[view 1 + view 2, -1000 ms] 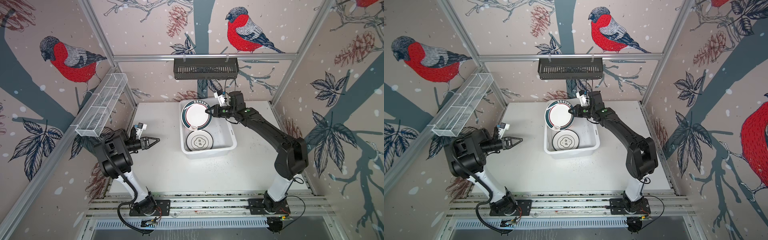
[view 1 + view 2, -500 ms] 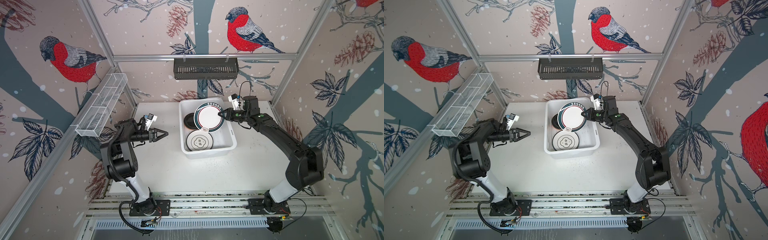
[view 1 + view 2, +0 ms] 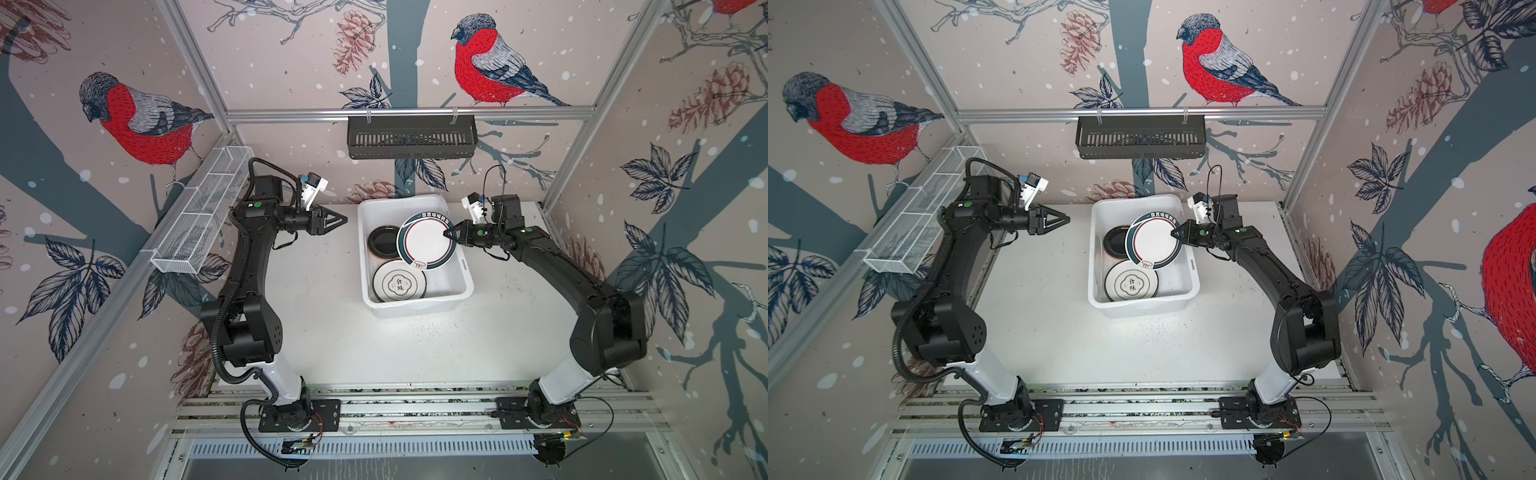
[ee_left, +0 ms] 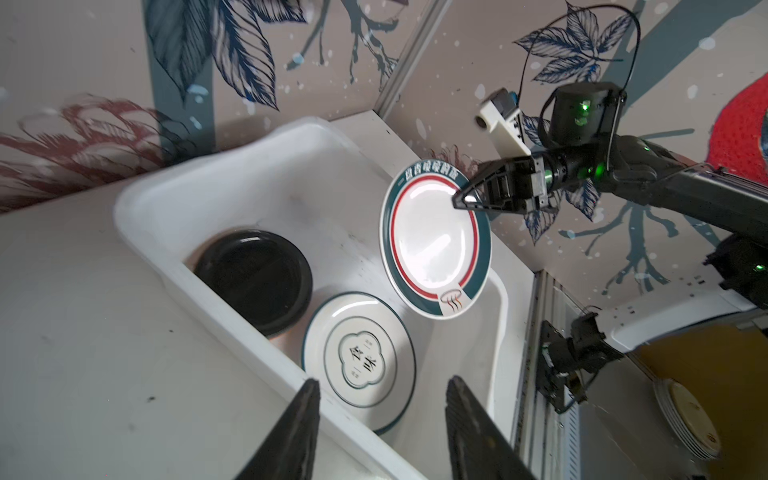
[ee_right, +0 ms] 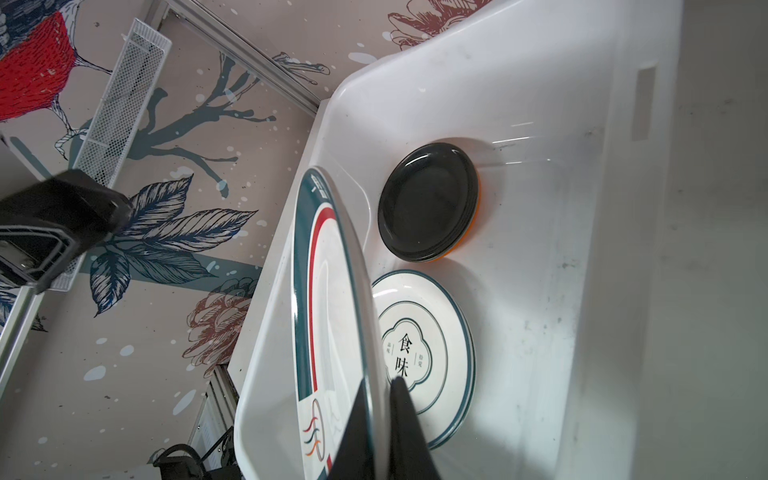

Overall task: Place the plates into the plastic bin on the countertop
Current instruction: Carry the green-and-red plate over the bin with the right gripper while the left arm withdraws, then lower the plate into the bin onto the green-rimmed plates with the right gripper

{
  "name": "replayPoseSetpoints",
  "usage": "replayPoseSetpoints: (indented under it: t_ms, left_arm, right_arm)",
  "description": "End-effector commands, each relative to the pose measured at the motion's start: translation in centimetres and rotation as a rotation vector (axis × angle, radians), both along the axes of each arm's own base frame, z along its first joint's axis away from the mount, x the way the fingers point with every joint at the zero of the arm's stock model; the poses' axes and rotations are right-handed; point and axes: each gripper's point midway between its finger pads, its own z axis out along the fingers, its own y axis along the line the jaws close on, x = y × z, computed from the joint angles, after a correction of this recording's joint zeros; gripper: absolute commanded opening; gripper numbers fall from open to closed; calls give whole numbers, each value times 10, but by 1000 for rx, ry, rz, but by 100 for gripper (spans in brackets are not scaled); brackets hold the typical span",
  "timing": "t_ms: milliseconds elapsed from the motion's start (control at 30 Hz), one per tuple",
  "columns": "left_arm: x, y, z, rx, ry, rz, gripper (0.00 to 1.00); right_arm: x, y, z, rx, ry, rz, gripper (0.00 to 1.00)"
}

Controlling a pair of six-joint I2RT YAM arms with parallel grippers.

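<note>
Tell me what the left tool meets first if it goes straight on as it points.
Probably the near rim of the plastic bin, which the left tool points toward. Its height is unclear; if it clears the rim, the plate held by the right tool comes next.

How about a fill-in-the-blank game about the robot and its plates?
The right hand pinches a big plate with a ____ ring inside its green rim.
In the plastic bin, the small black plate lies on an ____ plate.
The left hand holds ____.
Missing words: red; orange; nothing.
</note>
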Motion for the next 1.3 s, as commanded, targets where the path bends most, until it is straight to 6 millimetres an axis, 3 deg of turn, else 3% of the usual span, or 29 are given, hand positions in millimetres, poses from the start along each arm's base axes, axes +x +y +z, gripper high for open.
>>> replayPoseSetpoints:
  t_ms: [0,167,400,700,833,1267]
  left_arm:
    - [5,11,-1,99,73,74,50]
    - [17,36,17,260,13,202,52]
    - [37,74,39,333,-55,396,54]
    - [38,81,76,362,-173,453,57]
    - [41,87,74,386,-185,464,59]
    - [57,86,63,315,-189,469,59]
  right_arm:
    - [1,-3,-7,-41,-9,30,2]
    - [5,1,-24,-43,42,45,2]
    - [10,15,-39,-86,82,68,2]
    - [-6,43,-62,-185,187,131,1]
    - [-17,58,-73,-196,240,183,1]
    - [-12,74,-96,-191,380,229,1]
